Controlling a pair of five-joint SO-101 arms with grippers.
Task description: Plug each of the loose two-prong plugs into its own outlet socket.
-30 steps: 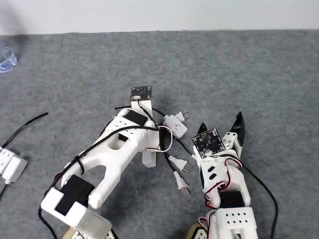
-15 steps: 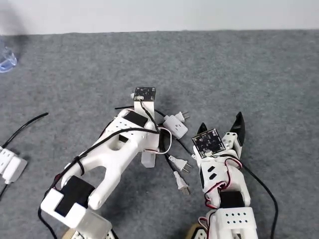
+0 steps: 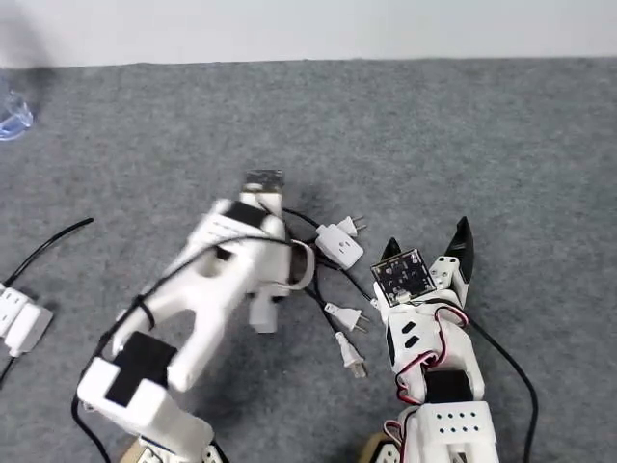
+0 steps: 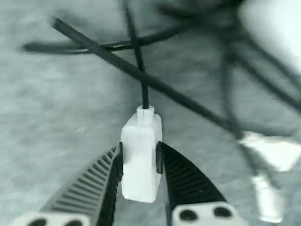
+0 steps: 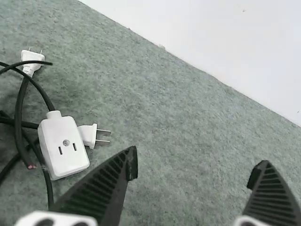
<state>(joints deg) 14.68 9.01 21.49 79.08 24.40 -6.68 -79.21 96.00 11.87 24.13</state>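
Outlet socket (image 4: 140, 162): white block on a black cord, clamped in the left gripper's (image 4: 139, 147) jaws, low over the table's (image 3: 501, 135) middle; slots hidden.
Another outlet socket (image 5: 63, 147): lies flat, slots up, beside a loose plug (image 5: 95, 134).
Right gripper (image 5: 193, 183): jaws spread wide, holding nothing, right of the table's middle.
Approach: probably turn the slots toward the prongs, then push straight.
Cords (image 4: 108, 59): crossed; they may drag the plug, so pin it first.
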